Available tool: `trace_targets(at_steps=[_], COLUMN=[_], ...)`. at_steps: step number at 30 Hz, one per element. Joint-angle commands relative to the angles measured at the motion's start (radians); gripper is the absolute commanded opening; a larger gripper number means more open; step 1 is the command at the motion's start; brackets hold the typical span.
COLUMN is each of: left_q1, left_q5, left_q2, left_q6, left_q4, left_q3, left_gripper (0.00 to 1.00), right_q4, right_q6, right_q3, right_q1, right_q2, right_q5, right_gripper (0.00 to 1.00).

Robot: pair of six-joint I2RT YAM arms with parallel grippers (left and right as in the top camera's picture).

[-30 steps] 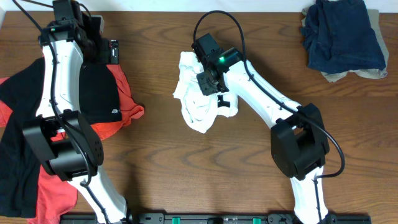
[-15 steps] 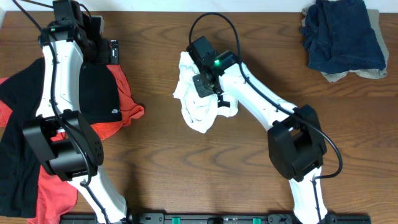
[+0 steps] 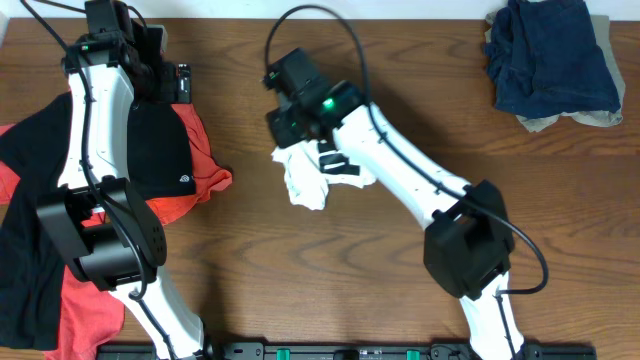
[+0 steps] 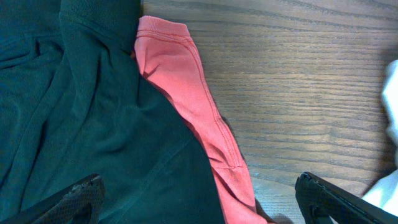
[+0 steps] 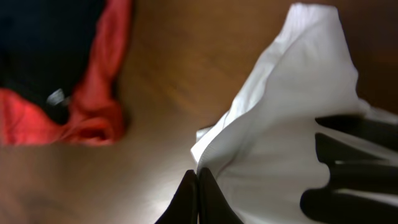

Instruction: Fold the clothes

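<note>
The white T-shirt (image 3: 305, 180) lies bunched near the middle of the table, black lettering showing on it (image 5: 280, 124). My right gripper (image 3: 285, 125) is over its far left edge, fingers pressed together (image 5: 197, 186) right at the cloth's rim, which rises up to them. A black T-shirt (image 3: 155, 150) lies on an orange-red one (image 3: 205, 175) at the left. My left gripper (image 3: 170, 80) hovers open above them, the black cloth (image 4: 93, 124) and the orange-red sleeve (image 4: 186, 93) between its wide-apart fingers (image 4: 199, 199).
A pile of dark blue clothes (image 3: 550, 55) sits on something beige (image 3: 590, 115) at the back right corner. Bare wood shows between the two shirt groups and along the front. The left arm reaches over the black and orange-red cloth.
My right gripper has shut and moved left and toward the back. The white T-shirt has drawn in and shifted left with it. The left arm has stayed still.
</note>
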Motion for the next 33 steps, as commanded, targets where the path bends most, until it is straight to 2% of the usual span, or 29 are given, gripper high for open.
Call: trace_targets(at_steps=[1,3,5,7,12,17,20,27,33], left_q1=[0.002,0.002,0.002,0.002,0.002,0.002,0.002,0.002,0.002], left_q5=[0.000,0.002,0.002,0.002,0.002,0.002,0.002,0.002,0.002], left_q2=[-0.005,-0.005,-0.005,-0.005,-0.005,-0.005,-0.005,-0.005,-0.005], left_q6=[-0.010,-0.010,-0.010,-0.010,-0.010,-0.010,-0.010,-0.010,-0.010], left_q4=[0.001,0.001,0.001,0.001,0.001,0.005,0.005,0.005,-0.003], left_q3=[-0.001,-0.001,-0.001,-0.001,-0.001,-0.001,-0.001,-0.001,-0.001], left_gripper=[0.99,0.99,0.99,0.99,0.99,0.99,0.99,0.99,0.99], right_q4=[-0.012,-0.037,-0.073,-0.117,-0.245,-0.332,-0.326,-0.268,-0.201], right_q6=[-0.010,-0.010,-0.009,-0.003,0.002,-0.038,-0.079,-0.080,-0.077], right_q3=[0.013,0.014,0.014,0.014,0.014,0.003,-0.023,-0.071,-0.128], right_q1=[0.039,0.041,0.032,0.011,-0.077,-0.101,-0.071,0.035,0.064], right_q2=[0.019,0.018,0.015,0.004,-0.035,-0.027,-0.027,-0.027,-0.026], right_q5=[-0.043,-0.043,-0.043,-0.044,-0.045,-0.068,-0.065,0.077,0.147], right_gripper=[0.10,0.41,0.55,0.60,0.60,0.49,0.45,0.46,0.45])
